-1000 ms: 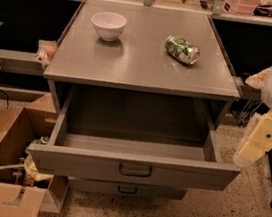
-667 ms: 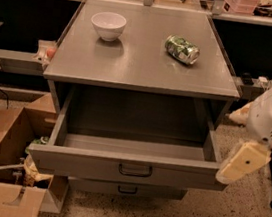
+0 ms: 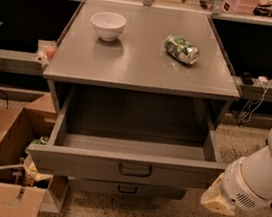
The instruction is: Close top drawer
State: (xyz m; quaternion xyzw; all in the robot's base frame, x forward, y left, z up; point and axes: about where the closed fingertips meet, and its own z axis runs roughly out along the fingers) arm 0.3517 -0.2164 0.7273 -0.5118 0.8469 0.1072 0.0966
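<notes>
Where it stands, top drawer (image 3: 78, 162): pulled well out under the surface (image 3: 132, 64), handle (image 3: 135, 170) at front centre.
Gripper (image 3: 218, 199): low at the drawer front's right end, just beside it; open or closed cannot be told.
Surface: white bowl (image 3: 108, 25) rear left, green can (image 3: 181, 49) lying rear right.

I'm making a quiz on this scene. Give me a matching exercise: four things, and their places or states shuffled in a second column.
1 top drawer
2 white bowl
3 green can
4 gripper

A lying on its side on the cabinet top
B by the drawer's right front corner
C pulled open
D upright, left on the cabinet top

Pairs: 1-C, 2-D, 3-A, 4-B
</notes>
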